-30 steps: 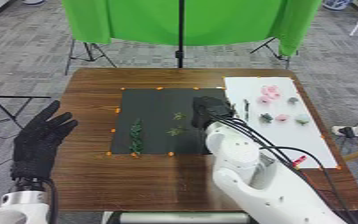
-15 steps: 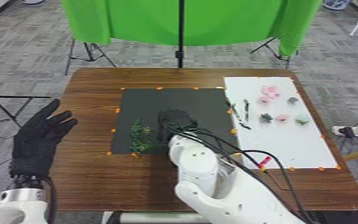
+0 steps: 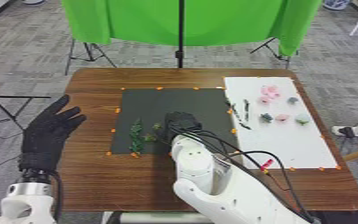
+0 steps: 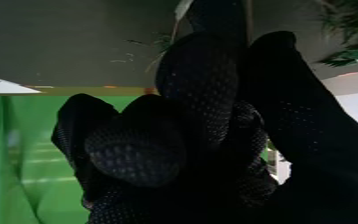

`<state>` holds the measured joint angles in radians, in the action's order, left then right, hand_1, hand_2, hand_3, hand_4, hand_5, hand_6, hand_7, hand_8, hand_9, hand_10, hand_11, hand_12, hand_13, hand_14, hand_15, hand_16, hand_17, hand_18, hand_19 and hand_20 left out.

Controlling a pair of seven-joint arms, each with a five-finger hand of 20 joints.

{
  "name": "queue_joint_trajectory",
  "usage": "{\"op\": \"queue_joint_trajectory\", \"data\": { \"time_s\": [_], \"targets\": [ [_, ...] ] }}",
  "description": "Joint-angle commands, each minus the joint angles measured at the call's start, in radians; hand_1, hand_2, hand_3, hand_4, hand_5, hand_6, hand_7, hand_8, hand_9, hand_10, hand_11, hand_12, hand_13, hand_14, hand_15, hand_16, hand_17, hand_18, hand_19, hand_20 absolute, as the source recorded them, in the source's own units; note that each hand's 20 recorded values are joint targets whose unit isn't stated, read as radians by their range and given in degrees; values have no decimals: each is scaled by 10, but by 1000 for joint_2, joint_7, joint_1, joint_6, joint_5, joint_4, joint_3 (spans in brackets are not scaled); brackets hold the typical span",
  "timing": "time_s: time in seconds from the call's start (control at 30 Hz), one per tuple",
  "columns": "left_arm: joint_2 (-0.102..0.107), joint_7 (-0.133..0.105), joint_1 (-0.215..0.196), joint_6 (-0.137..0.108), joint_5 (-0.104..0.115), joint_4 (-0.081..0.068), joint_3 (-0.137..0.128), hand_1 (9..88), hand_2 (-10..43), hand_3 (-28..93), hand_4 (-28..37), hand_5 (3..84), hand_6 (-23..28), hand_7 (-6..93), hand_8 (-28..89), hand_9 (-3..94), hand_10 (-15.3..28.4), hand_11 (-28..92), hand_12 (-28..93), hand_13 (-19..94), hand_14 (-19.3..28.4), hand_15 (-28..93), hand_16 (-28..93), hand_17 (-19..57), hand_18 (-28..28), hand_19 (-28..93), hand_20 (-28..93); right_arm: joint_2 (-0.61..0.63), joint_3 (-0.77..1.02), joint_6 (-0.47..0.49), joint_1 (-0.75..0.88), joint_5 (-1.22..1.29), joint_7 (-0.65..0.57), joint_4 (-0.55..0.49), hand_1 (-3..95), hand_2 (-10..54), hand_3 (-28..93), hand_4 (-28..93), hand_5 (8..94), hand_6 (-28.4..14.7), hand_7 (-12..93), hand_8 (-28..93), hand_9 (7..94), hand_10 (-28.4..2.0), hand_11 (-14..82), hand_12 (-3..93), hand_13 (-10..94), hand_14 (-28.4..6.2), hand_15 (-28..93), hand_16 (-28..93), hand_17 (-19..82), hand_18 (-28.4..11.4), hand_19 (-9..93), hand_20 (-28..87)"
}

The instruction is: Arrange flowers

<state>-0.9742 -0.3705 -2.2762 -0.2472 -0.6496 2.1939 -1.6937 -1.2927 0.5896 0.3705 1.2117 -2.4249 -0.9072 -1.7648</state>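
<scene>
Right hand: the fingers (image 4: 198, 75) were drawn in together, seemingly pinching a thin stem; the right hand (image 3: 184, 121) was over the middle of the dark mat (image 3: 202, 100).

Small sprig: its leaves (image 3: 149, 138) lay just to the left of those fingers, toward the left edge of the counter (image 3: 91, 185). I couldn't tell whether they touched the mat.

Long axis: the stem seemed to run from the fingers toward that left edge, roughly across the leafy sprig (image 3: 135, 137), which stretched between the near and far edges.

Nearer hand: the right, easily; the left hand (image 3: 49, 129), fingers spread and straight, was out by the left edge, well apart from the greenery.

Right side of the counter: pink flowers (image 3: 270, 91) lay on the white sheet (image 3: 286, 145), toward the far right corner.

Coming move: I guessed the stem wanted settling beside the leafy sprig, with a clean release lest the leaves tangle.
</scene>
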Motion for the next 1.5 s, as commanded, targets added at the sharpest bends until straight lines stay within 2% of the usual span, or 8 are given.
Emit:
{"op": "queue_joint_trajectory", "data": {
  "time_s": [0.03, 0.3, 0.53, 0.6, 0.7, 0.87, 1.1, 1.5],
  "targets": [
    [-8, 23, 23, 17, -12, -16, 18, 248, 90, 756, -209, 383, 90, 124, -86, 372, 200, 268, 134, 258, 258, 531, -65, -81, 236, 493, 250, -10, -6, -37, 4, -18, 24, -11, 396, 17, 712, -252, 937, 6, 217, -155, 937, -117, 522, 154, 919, -98, 704, 186, 576, -265, 932, 599],
    [-19, 19, -4, 8, -11, -6, 8, 251, 90, 757, -205, 384, 91, 124, -85, 373, 200, 269, 134, 258, 257, 532, -65, -81, 236, 493, 250, 20, -19, -58, 0, -94, 48, -32, 380, -13, 712, -256, 934, 0, 177, -153, 937, -116, 503, 157, 911, -97, 705, 195, 573, -267, 932, 602],
    [-31, 7, -38, -2, -2, 3, -8, 252, 90, 756, -202, 385, 93, 122, -85, 373, 202, 269, 134, 258, 258, 532, -66, -81, 236, 493, 250, 93, 68, -191, 25, -74, 76, -153, 341, -33, 706, -248, 937, -2, 210, -150, 937, -116, 526, 152, 913, -98, 716, 189, 577, -268, 932, 613],
    [-32, 4, -39, -1, -2, 4, -10, 252, 90, 756, -202, 385, 93, 121, -85, 373, 201, 269, 134, 258, 257, 532, -66, -81, 236, 493, 250, 122, 148, -222, 56, -50, 79, -187, 335, -31, 700, -242, 929, -8, 180, -142, 937, -120, 483, 164, 898, -102, 706, 189, 559, -271, 932, 587],
    [-31, 1, -39, -1, -3, 4, -11, 251, 90, 756, -203, 385, 93, 121, -84, 373, 201, 270, 134, 258, 257, 532, -66, -81, 236, 493, 250, 192, 199, -251, 48, 7, 5, -192, 320, -18, 689, -226, 842, -35, 122, -116, 899, -152, 333, 184, 820, -132, 647, 154, 457, -278, 931, 412],
    [-37, 3, -41, 2, -3, 2, -1, 250, 90, 756, -203, 385, 92, 123, -85, 372, 201, 270, 135, 258, 257, 533, -65, -81, 236, 493, 250, 251, 302, -193, 52, 111, -113, -119, 310, -23, 703, -225, 680, -74, 99, -105, 764, -202, 281, 160, 711, -166, 636, 113, 378, -283, 932, 275],
    [-34, -7, -42, 7, -2, 3, 11, 250, 89, 756, -203, 385, 92, 124, -85, 373, 201, 269, 134, 258, 257, 532, -66, -81, 236, 494, 250, 273, 305, -178, 38, 127, -187, -37, 300, -47, 724, -234, 531, -111, 70, -98, 662, -246, 313, 153, 630, -202, 695, 82, 340, -284, 932, 232],
    [-39, -7, -40, 6, -1, 0, 6, 251, 90, 754, -204, 389, 95, 121, -85, 374, 201, 270, 134, 258, 257, 533, -65, -81, 235, 493, 250, 256, 304, -64, 62, 168, -217, -2, 309, -72, 725, -240, 559, -129, 68, -97, 648, -252, 378, 157, 619, -204, 745, 75, 329, -284, 932, 278]
  ]
}}
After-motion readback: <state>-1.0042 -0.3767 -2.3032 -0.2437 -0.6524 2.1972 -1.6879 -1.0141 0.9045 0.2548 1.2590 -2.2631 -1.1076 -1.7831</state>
